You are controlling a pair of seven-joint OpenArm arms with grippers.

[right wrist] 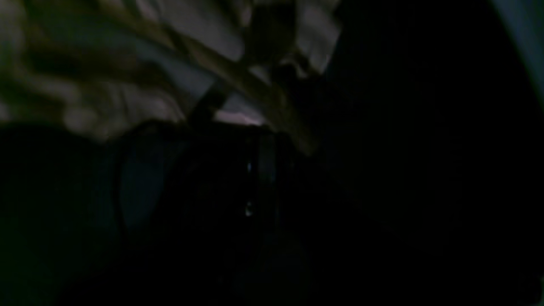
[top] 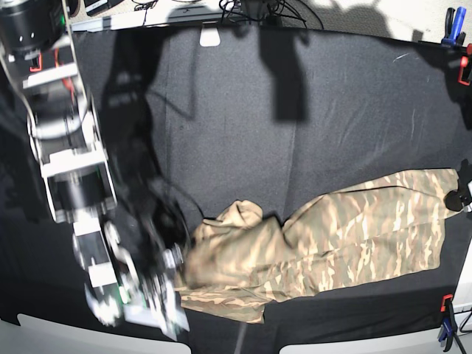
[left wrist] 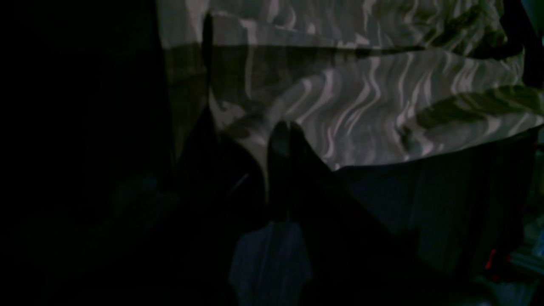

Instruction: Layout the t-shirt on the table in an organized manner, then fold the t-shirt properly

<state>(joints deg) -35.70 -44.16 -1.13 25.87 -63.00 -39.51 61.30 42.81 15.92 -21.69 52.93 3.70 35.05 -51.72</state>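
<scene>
Fingers [left wrist: 280,140] of both grippers are pressed together on the t-shirt [top: 332,236], stretched across the table [top: 243,125] at five o'clock, red and blue clamps [top: 447,313] edging it, right arm [top: 74,192] blurred.

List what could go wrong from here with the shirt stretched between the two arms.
1. The shirt is bunched near the right claw; pulling on could set creases instead of flattening it.
2. The left claw holds the shirt at the table edge, so the cloth could drag off the side.
3. The right arm is motion-blurred; a fast tug could pull the cloth from a claw.
</scene>
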